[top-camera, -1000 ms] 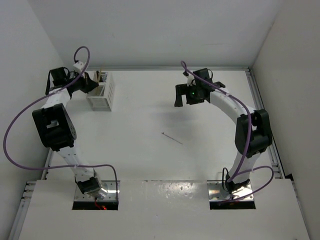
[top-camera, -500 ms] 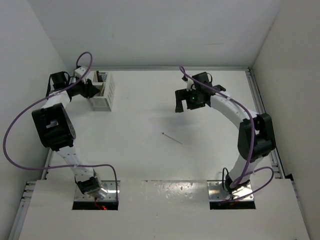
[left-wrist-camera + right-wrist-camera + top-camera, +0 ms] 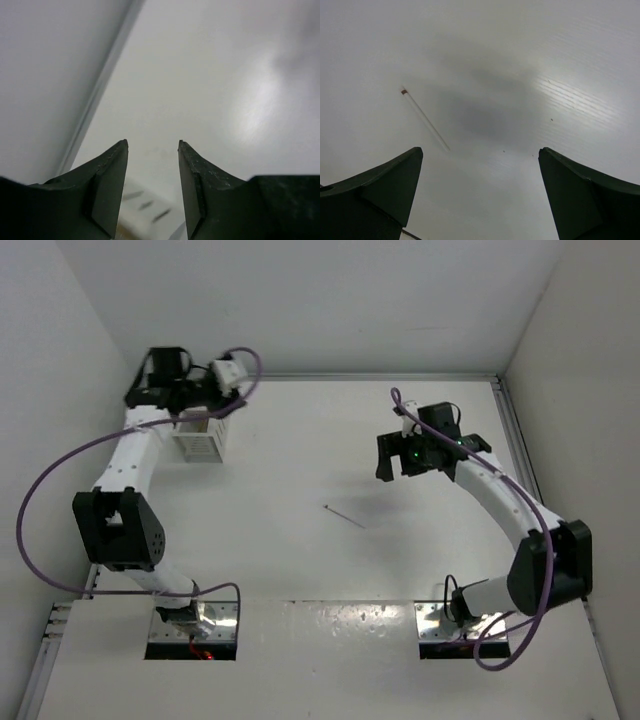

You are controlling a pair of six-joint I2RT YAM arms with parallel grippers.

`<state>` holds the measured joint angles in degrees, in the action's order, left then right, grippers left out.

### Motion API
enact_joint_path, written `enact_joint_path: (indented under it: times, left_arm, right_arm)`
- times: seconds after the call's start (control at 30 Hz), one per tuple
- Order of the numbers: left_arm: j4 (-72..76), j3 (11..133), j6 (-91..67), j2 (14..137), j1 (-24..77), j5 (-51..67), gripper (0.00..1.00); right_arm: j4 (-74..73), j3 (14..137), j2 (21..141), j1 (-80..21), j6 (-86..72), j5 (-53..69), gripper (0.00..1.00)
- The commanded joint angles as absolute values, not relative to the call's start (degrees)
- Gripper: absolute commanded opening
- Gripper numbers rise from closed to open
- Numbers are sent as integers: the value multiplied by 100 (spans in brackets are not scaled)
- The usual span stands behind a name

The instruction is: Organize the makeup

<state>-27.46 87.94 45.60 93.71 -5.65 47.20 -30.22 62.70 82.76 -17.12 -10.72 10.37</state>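
Note:
One thin, pale makeup stick (image 3: 344, 515) with a reddish tip lies alone on the white table at the middle. It also shows in the right wrist view (image 3: 425, 119), ahead and left of my jaws. My right gripper (image 3: 395, 465) (image 3: 480, 149) is wide open and empty, hovering above the table to the right of and beyond the stick. My left gripper (image 3: 225, 405) (image 3: 152, 142) is open and empty above the far end of the white slotted rack (image 3: 200, 443), which shows blurred between its fingers (image 3: 145, 205). Any sticks in the rack are hidden.
The back wall's foot runs just behind the rack (image 3: 300, 377). A metal rail (image 3: 515, 440) borders the table's right side. Purple cables loop off both arms. The arm bases stand at the near edge.
My left arm has swung from the rack's left side to over its far end, wrist turned to the right. My right gripper has moved right and nearer. The stick has not moved.

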Motion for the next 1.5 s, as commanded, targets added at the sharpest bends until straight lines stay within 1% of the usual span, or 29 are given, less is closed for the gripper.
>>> enact_joint_path:
  times: [0.0,0.03,0.07,0.13,0.17,0.27,0.4,0.47,0.5,0.67,0.77,0.93,1.07,1.1,1.27,1.3,1.37,1.47]
  left_arm:
    - [-4139,8728,5563,9448,805,4132,51]
    - [-4201,8588,5494,9527,1409,4000,51]
    - [-4262,8535,5493,9606,1711,3816,51]
    - [-4315,8447,5440,9834,2282,3640,51]
    - [-4315,8385,5519,9913,2790,3552,51]
    - [-4315,8437,5678,10361,3495,3253,51]
    - [-4315,8806,5739,11204,3989,2761,49]
    - [-4315,8929,5878,11521,4165,2707,49]
    - [-4315,8930,5976,11575,4166,2707,49]
    - [-4263,8930,6267,11900,4350,2575,56]
    - [-3904,9043,5873,12137,4351,2452,58]
    - [-3683,9044,5599,12199,4403,2347,58]
    - [-3683,8808,5599,12252,4518,1996,49]
    - [-3683,8694,5694,12252,4518,1943,44]
    - [-3806,8473,5950,12304,4877,1671,30]
    - [-3858,8473,5950,12305,4930,1670,26]
    - [-3858,8473,5801,12488,5070,1469,23]
    - [-3858,8473,5669,12664,5150,1257,3]
  right_arm:
    - [-3041,5663,7535,-1416,-1125,879,99]
    - [-3032,5443,7437,-1311,-1160,853,99]
    - [-3032,5336,7096,-1283,-1212,835,99]
    - [-3076,5002,6909,-1135,-1239,747,99]
    - [-3120,4940,6708,-1064,-1239,677,99]
    - [-3243,4650,6277,-871,-1345,685,99]
    - [-3751,4562,5960,-695,-1424,721,99]
    - [-3858,4544,5880,-677,-1433,668,99]
    - [-3937,4509,5628,-668,-1441,651,99]
    - [-3955,4140,5239,-668,-1485,475,99]
    - [-4069,4043,5002,-677,-1512,422,99]
    - [-4315,4052,4817,-668,-1345,431,99]
    - [-4421,4060,4755,-659,-1204,378,99]
    - [-4447,4069,4746,-659,-1187,343,99]
    - [-4403,4113,4755,-685,-1116,308,99]
    - [-4403,4139,4764,-668,-1134,316,99]
    - [-4438,4166,4737,-668,-1116,308,99]
    - [-4517,4192,4650,-668,-1046,246,99]
